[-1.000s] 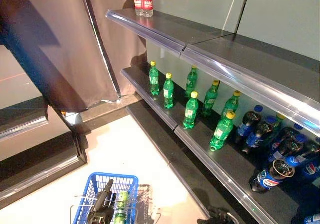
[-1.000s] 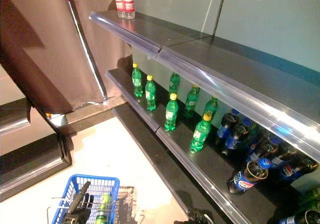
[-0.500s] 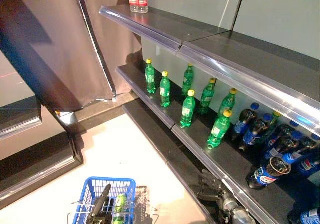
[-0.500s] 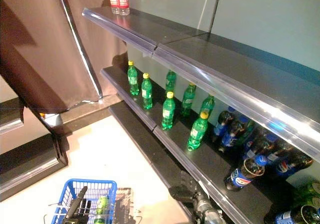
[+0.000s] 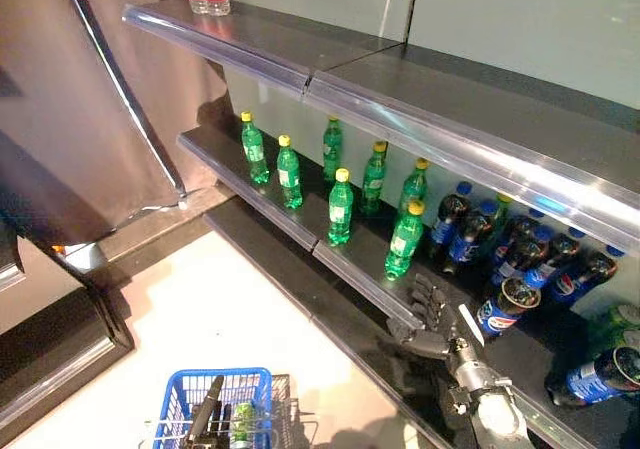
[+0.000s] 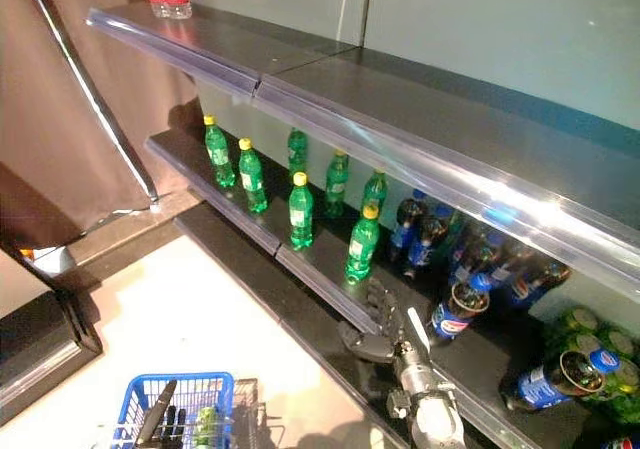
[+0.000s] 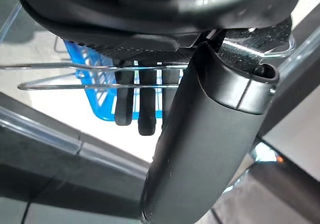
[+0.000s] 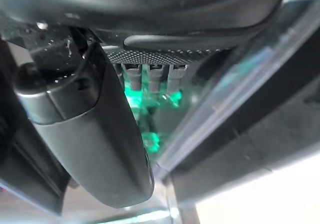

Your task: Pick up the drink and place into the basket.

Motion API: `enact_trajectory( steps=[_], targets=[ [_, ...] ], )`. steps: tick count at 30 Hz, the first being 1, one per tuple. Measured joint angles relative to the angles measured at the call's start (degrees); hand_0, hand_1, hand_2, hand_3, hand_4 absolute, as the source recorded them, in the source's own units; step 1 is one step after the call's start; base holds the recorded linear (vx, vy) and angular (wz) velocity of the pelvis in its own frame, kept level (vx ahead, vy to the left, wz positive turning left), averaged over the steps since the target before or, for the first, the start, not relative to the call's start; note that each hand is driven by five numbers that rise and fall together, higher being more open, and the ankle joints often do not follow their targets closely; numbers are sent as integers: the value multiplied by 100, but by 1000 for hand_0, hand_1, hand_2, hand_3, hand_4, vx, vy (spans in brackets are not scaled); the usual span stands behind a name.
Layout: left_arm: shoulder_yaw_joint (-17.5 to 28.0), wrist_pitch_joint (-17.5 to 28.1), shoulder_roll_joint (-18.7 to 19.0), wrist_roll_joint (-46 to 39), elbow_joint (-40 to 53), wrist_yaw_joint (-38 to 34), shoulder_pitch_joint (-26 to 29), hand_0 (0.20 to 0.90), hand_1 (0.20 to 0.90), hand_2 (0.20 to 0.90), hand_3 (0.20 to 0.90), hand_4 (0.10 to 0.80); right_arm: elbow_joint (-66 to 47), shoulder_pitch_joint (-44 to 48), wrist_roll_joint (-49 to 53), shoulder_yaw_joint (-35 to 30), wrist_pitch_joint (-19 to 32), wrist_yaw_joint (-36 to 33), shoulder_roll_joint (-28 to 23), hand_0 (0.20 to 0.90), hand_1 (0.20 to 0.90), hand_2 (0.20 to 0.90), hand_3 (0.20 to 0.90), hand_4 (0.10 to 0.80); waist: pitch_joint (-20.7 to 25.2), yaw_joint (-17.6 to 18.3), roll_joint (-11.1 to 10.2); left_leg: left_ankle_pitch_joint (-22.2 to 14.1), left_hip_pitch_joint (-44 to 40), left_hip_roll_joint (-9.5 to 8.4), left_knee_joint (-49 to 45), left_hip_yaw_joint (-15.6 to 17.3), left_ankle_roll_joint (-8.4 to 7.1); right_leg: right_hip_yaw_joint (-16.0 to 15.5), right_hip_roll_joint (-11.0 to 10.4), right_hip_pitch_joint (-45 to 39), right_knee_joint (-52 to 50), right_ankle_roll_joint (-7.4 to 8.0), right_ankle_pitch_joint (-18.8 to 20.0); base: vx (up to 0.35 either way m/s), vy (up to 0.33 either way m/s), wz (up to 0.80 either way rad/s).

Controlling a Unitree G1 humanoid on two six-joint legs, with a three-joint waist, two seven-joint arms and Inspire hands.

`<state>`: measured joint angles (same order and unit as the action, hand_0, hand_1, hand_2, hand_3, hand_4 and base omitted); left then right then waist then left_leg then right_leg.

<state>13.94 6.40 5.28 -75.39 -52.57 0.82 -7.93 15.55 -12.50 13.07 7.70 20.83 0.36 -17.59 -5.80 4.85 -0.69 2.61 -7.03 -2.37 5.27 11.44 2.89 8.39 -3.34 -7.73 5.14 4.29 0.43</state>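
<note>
At the front edge of the middle shelf, the right hand reached up with its fingers straight and spread, holding nothing, just below the nearest green drink bottle. Above the floor, the left hand had its fingers curled round the wire handle of the blue basket, where one green bottle already lay.

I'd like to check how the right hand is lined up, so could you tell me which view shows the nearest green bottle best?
The left eye view: the green bottle stands whole on the shelf edge, just beyond the open right hand. The right eye view shows it equally whole. The right wrist view gives only a green blur past the fingers; the left wrist view misses it.
</note>
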Motion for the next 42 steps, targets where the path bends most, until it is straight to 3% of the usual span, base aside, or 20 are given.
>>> enact_trajectory(
  steps=[13, 19, 30, 33, 34, 35, 36, 38, 41, 42],
  targets=[
    [-186, -2, 0, 7, 157, 0, 42, 300, 300, 300, 200, 100, -193, -4, -176, -11, 141, -315, -110, 900, 900, 900, 900, 800, -21, 32, 5, -6, 0, 8, -35, 54, -3, 52, 30, 32, -1, -39, 31, 1, 7, -2],
    [-186, -16, 1, 18, 157, -1, 44, 300, 300, 300, 200, 100, -193, -29, -178, -12, 145, -327, -170, 900, 900, 900, 900, 800, -102, 37, -27, -18, -4, -2, -36, -45, -20, 216, 37, 99, -2, -13, 77, -9, 21, -14],
    [-179, -57, 91, 96, 156, 0, 29, 300, 300, 300, 200, 100, -284, -443, -158, -239, 144, 69, -299, 900, 900, 900, 900, 800, -403, 157, -193, -47, -75, -36, -39, 202, 18, 470, 112, 522, -540, 76, 54, -17, 36, -26],
    [-200, -73, 179, 104, 155, 0, 28, 300, 300, 300, 200, 100, -352, -548, -63, -243, 144, 299, -348, 900, 900, 900, 900, 800, -549, 209, -325, -92, -193, -31, -40, 516, 30, 366, 54, 655, -589, 149, 104, -61, -45, -79],
    [-203, -73, 218, 99, 155, 1, 30, 300, 300, 300, 200, 100, -367, -607, 63, -245, 144, 463, -426, 900, 900, 900, 900, 800, -575, 220, -364, -106, -197, -9, -39, 754, 29, 17, -77, 766, -566, 162, 127, -103, -49, -70],
    [-200, -73, 226, 97, 155, 2, 30, 300, 300, 300, 200, 100, -372, -630, 92, -245, 144, 503, -458, 900, 900, 900, 900, 800, -581, 219, -376, -113, -196, 6, -39, 846, 31, -56, -105, 802, -551, 162, 126, -152, -60, -105],
    [-179, -72, 246, 89, 155, 1, 24, 300, 300, 300, 200, 100, -372, -654, 133, -245, 140, 646, -545, 900, 900, 900, 900, 800, -601, 189, -393, -96, -194, 74, -39, 1160, 56, -486, -226, 899, -493, 188, 110, -138, -56, -107],
    [-171, -71, 331, 89, 155, 1, 16, 300, 300, 300, 200, 100, -374, -648, 167, -243, 140, 772, -550, 900, 900, 900, 900, 800, -610, 166, -424, -129, -203, 152, -34, 1463, 40, -853, -308, 1029, -516, 247, 136, -120, -75, -95],
    [-219, -74, 408, 93, 160, 0, 93, 300, 300, 300, 200, 100, -373, -632, 167, -237, 126, 772, -552, 900, 900, 900, 900, 800, -583, 191, -488, -206, -226, 157, 3, 1401, -40, -868, -266, 1131, -548, 305, 257, -47, -113, -42],
    [-258, -74, 408, 91, 162, 0, 135, 300, 300, 300, 200, 100, -373, -584, 161, -226, 124, 733, -545, 900, 900, 900, 900, 800, -568, 157, -500, -211, -224, 113, 4, 1088, -42, -791, -216, 1128, -492, 312, 302, 10, -121, -44]
  ],
)
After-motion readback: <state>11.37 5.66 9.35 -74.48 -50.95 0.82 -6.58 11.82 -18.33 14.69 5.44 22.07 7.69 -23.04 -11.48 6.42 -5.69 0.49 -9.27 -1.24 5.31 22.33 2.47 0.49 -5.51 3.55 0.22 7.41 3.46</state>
